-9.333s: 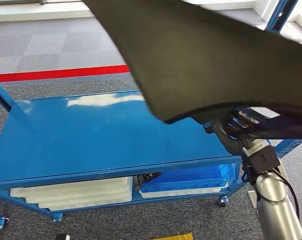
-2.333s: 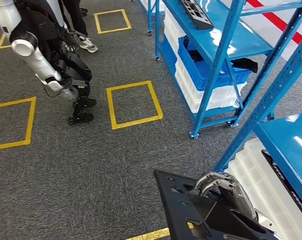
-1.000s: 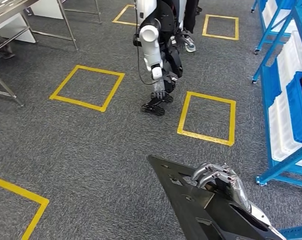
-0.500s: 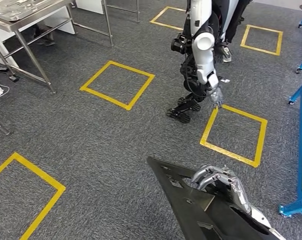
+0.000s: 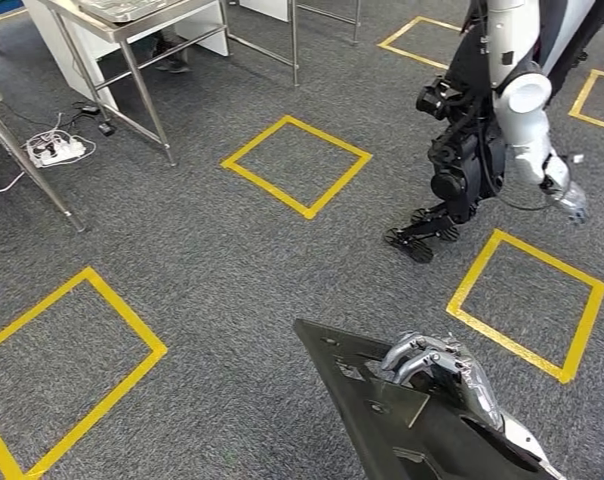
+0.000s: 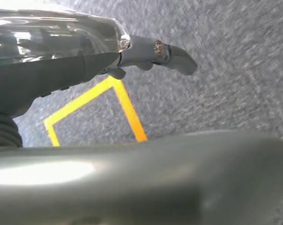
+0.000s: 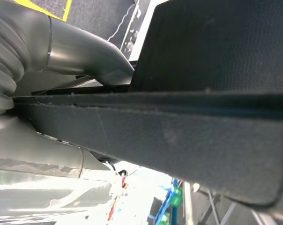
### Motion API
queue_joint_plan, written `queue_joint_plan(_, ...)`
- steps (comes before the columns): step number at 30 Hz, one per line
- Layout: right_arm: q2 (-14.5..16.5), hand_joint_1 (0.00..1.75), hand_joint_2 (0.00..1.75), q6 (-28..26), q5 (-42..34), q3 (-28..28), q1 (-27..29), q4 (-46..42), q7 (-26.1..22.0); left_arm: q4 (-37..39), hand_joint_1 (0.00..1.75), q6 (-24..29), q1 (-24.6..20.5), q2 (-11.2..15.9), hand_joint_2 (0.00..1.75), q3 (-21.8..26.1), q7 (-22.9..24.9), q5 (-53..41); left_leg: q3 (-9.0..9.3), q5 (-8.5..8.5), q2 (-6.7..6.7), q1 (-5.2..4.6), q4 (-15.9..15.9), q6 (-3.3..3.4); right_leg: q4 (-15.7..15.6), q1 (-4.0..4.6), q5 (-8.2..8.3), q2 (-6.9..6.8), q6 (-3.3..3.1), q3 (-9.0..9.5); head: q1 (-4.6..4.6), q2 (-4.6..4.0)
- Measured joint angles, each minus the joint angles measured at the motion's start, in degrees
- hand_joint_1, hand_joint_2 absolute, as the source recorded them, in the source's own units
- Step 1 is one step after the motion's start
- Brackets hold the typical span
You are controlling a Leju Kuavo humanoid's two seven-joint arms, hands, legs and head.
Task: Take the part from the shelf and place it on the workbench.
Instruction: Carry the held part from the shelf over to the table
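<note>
Right hand (image 5: 442, 365) grips the black part (image 5: 374, 400), fingers curled over its upper edge; part is carried low in front of the robot, above the grey carpet (image 5: 208, 260). Left hand (image 6: 97, 61) holds nothing, fingers extended. Another robot (image 5: 495, 110) stands near a yellow floor square (image 5: 525, 300). Metal-legged workbench (image 5: 133, 30) sits well apart, far left.

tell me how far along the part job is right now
Done: the black part is off the shelf, gripped by the right hand above grey carpet. In hand: carrying it past the yellow floor squares. Left: reaching a workbench, perhaps the metal table ahead, and setting the part down. The left hand holds nothing.
</note>
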Motion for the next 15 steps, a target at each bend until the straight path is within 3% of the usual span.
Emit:
queue_joint_plan(1, 0.0, 1.75, 1.75, 0.0, 0.1, 0.0, -0.1, -0.1, 0.0, 0.0, 0.00, -0.1, -0.1, 0.0, 1.75, 0.0, -0.1, 0.0, 0.28, -0.27, 0.62, -0.34, -0.7, 0.35, -0.1, 0.09, -0.21, -0.53, 0.33, 0.21, 0.01, 0.00)
queue_joint_plan(3, -0.1, 1.75, 1.75, 0.1, 0.1, 0.0, -0.3, -0.1, 0.0, 0.0, 0.00, -0.2, -0.1, 0.0, 1.75, 0.0, -0.1, 0.1, 0.38, -0.45, -0.22, -0.53, -1.0, 1.07, -0.3, 0.02, -0.57, -1.40, 1.00, 0.79, 0.01, 0.00)
queue_joint_plan(4, -0.2, 1.75, 1.75, 0.1, 0.1, 0.1, -0.5, -0.2, 0.0, 0.0, 0.00, -0.3, 0.0, 0.0, 1.75, 0.0, -0.2, 0.1, 0.60, -0.45, -0.81, -0.44, -1.3, 1.43, -0.2, -0.10, -0.95, -0.70, 1.30, 1.05, 0.01, 0.00)
queue_joint_plan(6, -0.4, 1.75, 1.75, 0.3, -0.2, 0.0, -0.7, -0.2, 0.0, 0.0, 0.00, -0.5, -0.2, 0.0, 1.75, 0.0, -0.2, 0.4, 1.09, -0.33, -1.99, -0.09, -1.8, 2.16, 2.9, -0.26, -2.97, 2.43, 1.57, -0.07, 0.05, 0.00)
queue_joint_plan(7, -0.5, 1.75, 1.75, 0.5, -0.4, -0.1, -0.7, -0.2, 0.0, 0.0, 0.00, -0.7, -0.4, -0.1, 1.75, 0.0, -0.3, 0.5, 1.18, -0.38, -2.63, -0.06, -1.8, 2.40, 6.1, -0.26, -4.47, 4.05, 1.50, -1.70, 0.08, 0.00)
queue_joint_plan(9, -0.7, 1.75, 1.75, 1.0, -0.7, -0.3, -0.6, 0.0, 0.0, 0.0, 0.00, -0.8, -0.6, -0.2, 1.75, 0.1, -0.5, 0.9, 1.32, -0.50, -4.16, -0.08, -1.8, 2.70, 13.1, -0.19, -6.77, 5.16, 1.42, -5.95, 0.10, 0.00)
queue_joint_plan(10, -0.7, 1.75, 1.75, 1.3, -0.8, -0.3, -0.6, 0.0, 0.0, 0.0, 0.00, -0.9, -0.6, -0.3, 1.75, 0.1, -0.6, 1.1, 1.45, -0.58, -4.99, -0.10, -1.8, 2.74, 14.9, -0.15, -6.56, 5.26, 1.43, -7.38, 0.10, 0.00)
queue_joint_plan(11, -0.7, 1.75, 1.75, 1.5, -0.8, -0.4, -0.7, 0.1, 0.0, 0.0, 0.00, -1.0, -0.6, -0.5, 1.75, 0.2, -0.7, 1.3, 1.64, -0.66, -5.86, -0.10, -1.8, 2.72, 14.5, -0.12, -5.13, 5.38, 1.40, -7.84, 0.10, 0.00)
queue_joint_plan(13, -0.7, 1.75, 1.75, 2.0, -0.8, -0.7, -0.8, 0.1, 0.0, 0.0, 0.00, -1.2, -0.5, -0.7, 1.75, 0.3, -0.8, 1.6, 2.09, -0.90, -7.60, -0.06, -1.8, 2.54, 8.3, -0.12, -0.21, 6.56, 1.19, -6.10, 0.10, 0.00)
queue_joint_plan(15, -0.7, 1.75, 1.75, 2.3, -0.8, -1.0, -0.9, 0.1, 0.0, 0.0, 0.00, -1.2, -0.6, -1.1, 1.75, 0.3, -0.9, 1.8, 2.21, -1.14, -9.18, -0.02, -1.6, 2.13, 2.2, -0.18, 2.65, 9.04, 0.88, -3.96, 0.09, 0.00)
